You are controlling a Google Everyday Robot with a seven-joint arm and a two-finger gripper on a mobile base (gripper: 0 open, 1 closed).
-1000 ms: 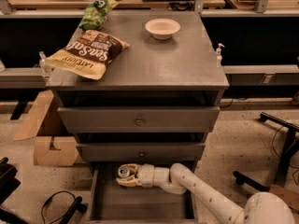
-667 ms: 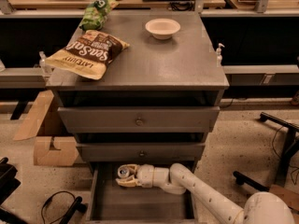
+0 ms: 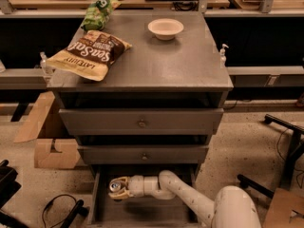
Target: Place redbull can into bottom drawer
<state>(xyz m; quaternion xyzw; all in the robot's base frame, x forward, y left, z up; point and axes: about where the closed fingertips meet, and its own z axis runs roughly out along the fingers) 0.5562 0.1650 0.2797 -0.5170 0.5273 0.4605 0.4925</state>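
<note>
The bottom drawer point(image 3: 142, 213) is pulled open below the two upper grey drawers. My white arm reaches in from the lower right. My gripper point(image 3: 118, 188) sits over the drawer's left part, shut on the redbull can point(image 3: 114, 186), whose shiny silver top faces the camera. The can is held just above the drawer floor; whether it touches the floor I cannot tell.
On the cabinet top lie a white bowl point(image 3: 165, 28), a brown chip bag point(image 3: 90, 55) and a green bag point(image 3: 98, 13). Cardboard boxes point(image 3: 47, 141) stand at the left. A chair base point(image 3: 280, 175) is at the right, cables point(image 3: 59, 208) at lower left.
</note>
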